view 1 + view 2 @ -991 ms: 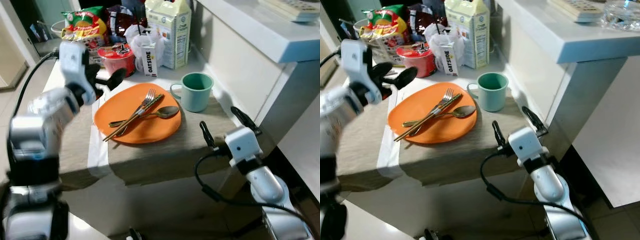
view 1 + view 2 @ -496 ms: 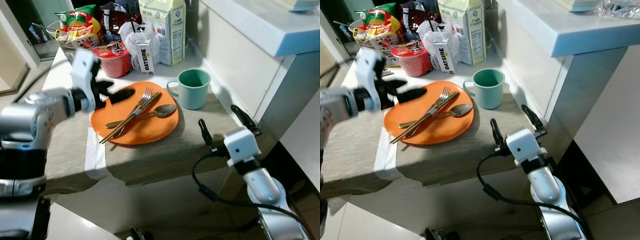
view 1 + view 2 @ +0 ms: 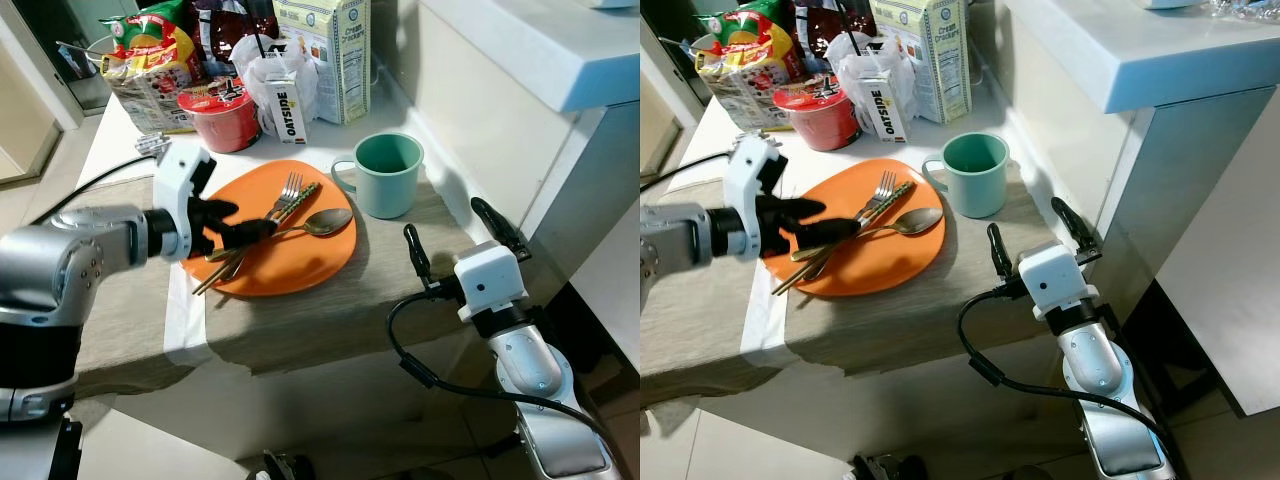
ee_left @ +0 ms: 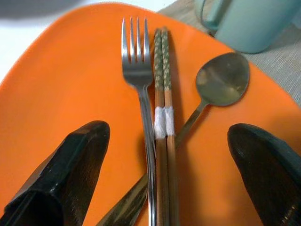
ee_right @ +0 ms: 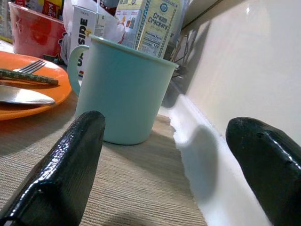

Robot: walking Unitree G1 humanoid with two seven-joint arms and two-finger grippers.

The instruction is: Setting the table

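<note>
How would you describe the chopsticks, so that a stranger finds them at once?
Find the orange plate beside the green mug. Three utensils lie on it: a fork, a spoon and the chopsticks. These are the brown pair with a white band.

Grocery cartons crowd behind the orange plate; bare placemat lies before it.

One plate, fork, spoon, mug

Looks like somebody's home kitchen: a white tabletop crammed with groceries, like snack bags, an instant noodle cup, an Oatside carton and a cream cracker box, beside an orange plate with cutlery.
</note>
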